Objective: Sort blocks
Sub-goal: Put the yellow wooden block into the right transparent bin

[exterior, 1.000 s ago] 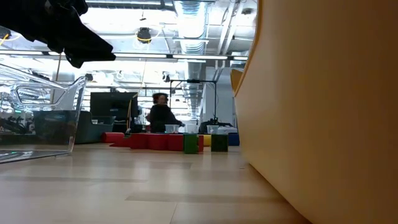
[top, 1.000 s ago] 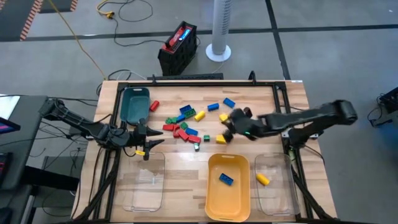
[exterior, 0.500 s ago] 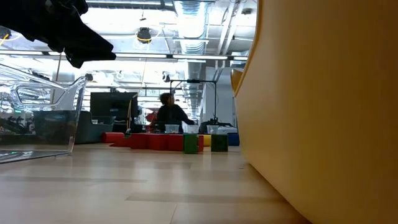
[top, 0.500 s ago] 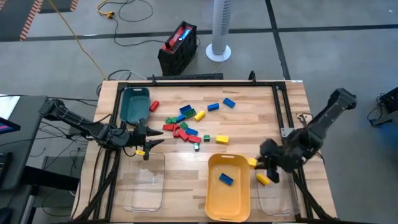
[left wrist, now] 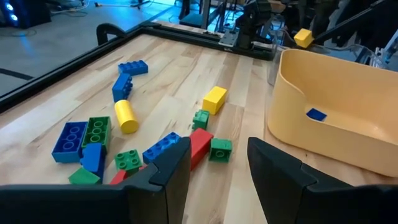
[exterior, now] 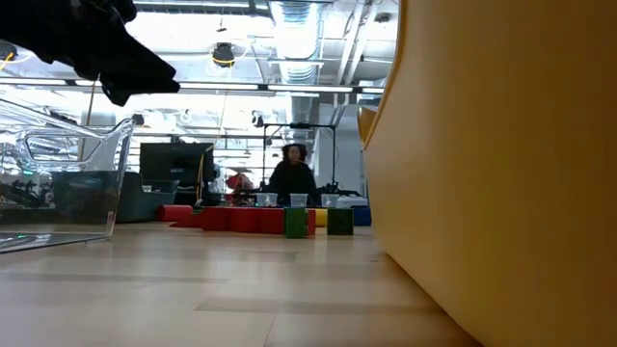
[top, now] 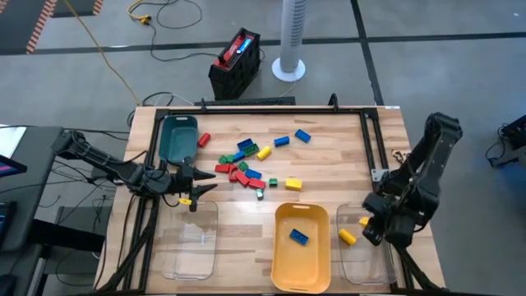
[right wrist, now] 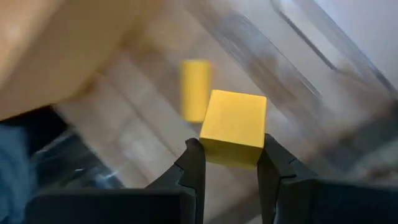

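Swung across from the middle of the table, my right gripper point(top: 371, 231) now hangs over the clear tray point(top: 362, 245) just right of the yellow tray point(top: 301, 247), its fingers clamped on a yellow block point(right wrist: 234, 127). Through the wrist camera I see that block pinched square between both fingers point(right wrist: 193, 163), with a yellow cylinder block point(right wrist: 195, 89) lying on the clear tray's floor beyond it. That tray's rim runs close beside me, and the black table frame point(top: 383, 168) stands just outside it on the far side from the yellow tray, so room is tight there.

My left gripper point(top: 191, 187) hasn't budged; it waits left of the yellow tray, between the teal tray point(top: 178, 138) and the other clear tray point(top: 190, 240), fingers point(left wrist: 171, 165) parted and holding nothing. Ahead of it lie the loose blocks point(top: 246, 163), red, green, blue and yellow, spread on open wood behind the yellow tray, with bare boards all round them. One blue block point(top: 298, 237) sits inside the yellow tray. Beyond the table, a person point(exterior: 292, 178) shows in the room.
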